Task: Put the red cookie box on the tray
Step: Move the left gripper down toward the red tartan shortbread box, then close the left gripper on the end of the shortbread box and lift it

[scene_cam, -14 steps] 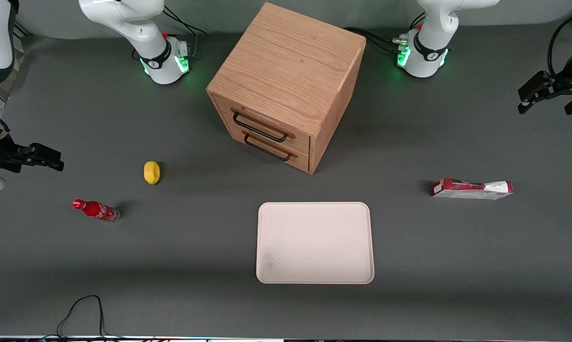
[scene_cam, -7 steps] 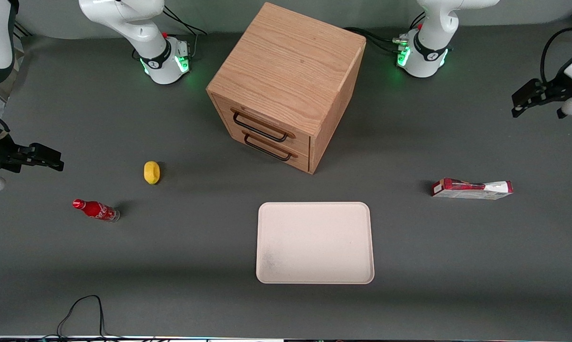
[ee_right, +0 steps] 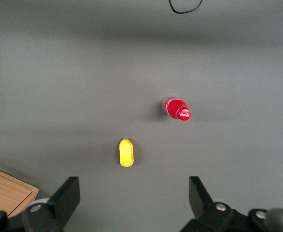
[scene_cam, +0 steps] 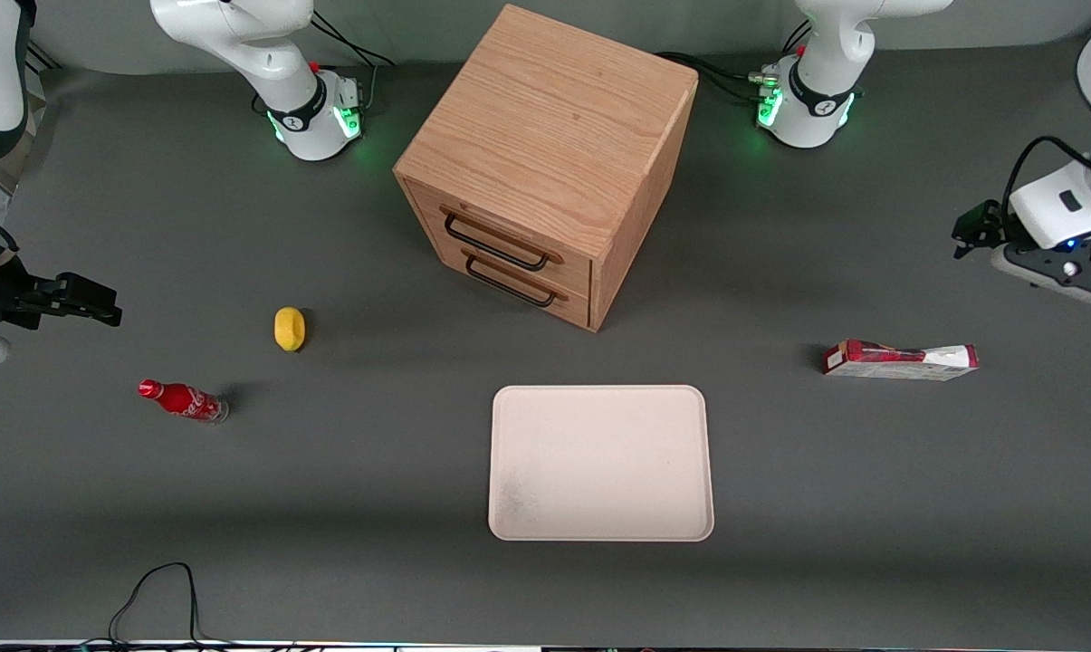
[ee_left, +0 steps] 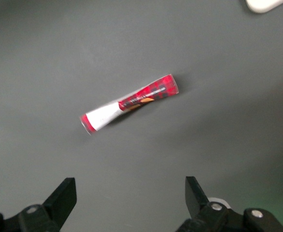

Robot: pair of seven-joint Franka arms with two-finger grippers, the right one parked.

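The red cookie box (scene_cam: 900,359) lies flat on the grey table toward the working arm's end, red with a white end. The left wrist view shows it (ee_left: 129,103) lying at a slant on bare table. The cream-white tray (scene_cam: 599,462) sits near the table's middle, nearer the front camera than the drawer cabinet, and one corner of it (ee_left: 264,4) shows in the left wrist view. My left gripper (scene_cam: 972,231) hangs above the table, farther from the front camera than the box and apart from it. That gripper (ee_left: 130,195) is open with nothing between its fingers.
A wooden two-drawer cabinet (scene_cam: 545,163) stands at the table's middle, farther from the front camera than the tray. A yellow object (scene_cam: 290,328) and a small red soda bottle (scene_cam: 183,400) lie toward the parked arm's end. A black cable (scene_cam: 156,589) loops at the front edge.
My left gripper has swung in over the table toward the cookie box, and the wrist has turned to face down. The box, tray and other objects have not moved.
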